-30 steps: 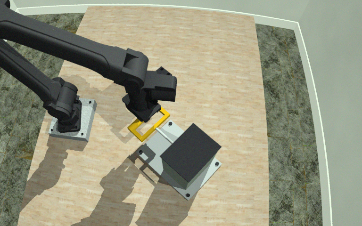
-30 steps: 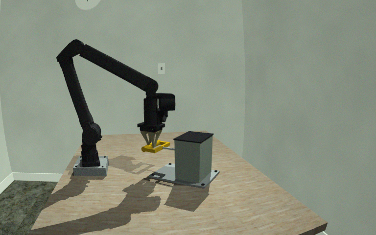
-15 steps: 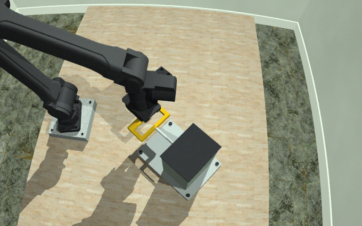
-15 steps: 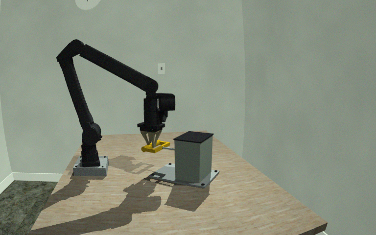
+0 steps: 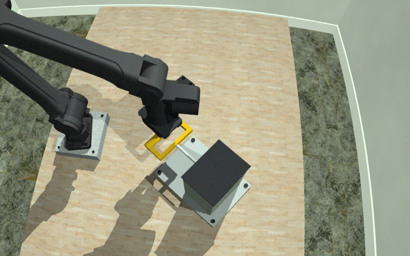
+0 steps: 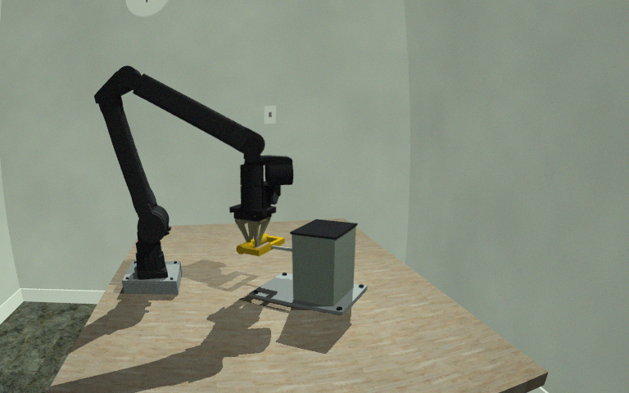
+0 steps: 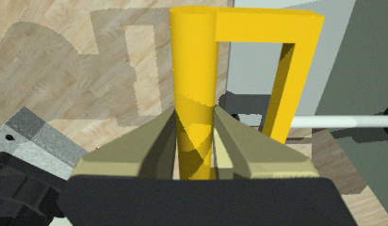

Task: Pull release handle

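The release handle (image 5: 168, 141) is a yellow rectangular loop on a thin white rod (image 5: 185, 153) that runs into a grey box with a black top (image 5: 216, 173). The handle stands off the box, above the table, with a length of rod showing. My gripper (image 7: 194, 113) is shut on the handle's outer bar, the grip (image 7: 193, 89), coming down on it from above. In the side view the tan fingers (image 6: 254, 239) clamp the handle (image 6: 262, 242) level with the rod. The fingers touch only the yellow grip.
The box sits on a grey bolted baseplate (image 5: 200, 177) on the wooden table. My arm's base (image 5: 83, 136) is bolted at the table's left. Stone floor and pale walls surround the table.
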Robot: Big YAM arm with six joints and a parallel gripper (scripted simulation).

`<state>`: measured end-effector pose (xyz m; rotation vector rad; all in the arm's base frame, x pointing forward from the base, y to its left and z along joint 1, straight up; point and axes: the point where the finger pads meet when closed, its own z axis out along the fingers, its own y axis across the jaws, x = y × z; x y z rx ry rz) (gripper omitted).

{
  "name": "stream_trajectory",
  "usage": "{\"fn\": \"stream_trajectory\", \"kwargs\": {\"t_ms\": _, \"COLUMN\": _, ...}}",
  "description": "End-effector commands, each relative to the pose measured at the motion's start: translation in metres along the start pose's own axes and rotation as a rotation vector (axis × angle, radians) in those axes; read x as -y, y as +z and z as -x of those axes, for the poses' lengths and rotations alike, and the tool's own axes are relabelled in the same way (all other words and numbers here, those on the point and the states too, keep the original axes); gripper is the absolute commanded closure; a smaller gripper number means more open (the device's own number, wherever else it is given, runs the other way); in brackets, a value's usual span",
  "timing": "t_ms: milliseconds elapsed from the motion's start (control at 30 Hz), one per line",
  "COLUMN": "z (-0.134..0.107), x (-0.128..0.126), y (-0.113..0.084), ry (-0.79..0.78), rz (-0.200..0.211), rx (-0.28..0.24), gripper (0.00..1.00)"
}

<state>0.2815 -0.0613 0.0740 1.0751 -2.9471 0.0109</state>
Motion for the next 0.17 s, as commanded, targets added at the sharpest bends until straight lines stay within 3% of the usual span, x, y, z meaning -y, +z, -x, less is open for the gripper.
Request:
{"fn": "stream_trajectory", "kwargs": {"t_ms": 0, "z": -0.0031, "x": -0.0468, "y": -0.01, "ry": -0.03, "rz": 0.097, "rx": -0.009, "gripper": 1.0}}
{"fn": "stream_trajectory", "kwargs": {"t_ms": 133, "z": -0.0031, "x": -0.0468, "y": -0.01, "ry": -0.03, "rz": 0.097, "rx": -0.009, "gripper": 1.0}}
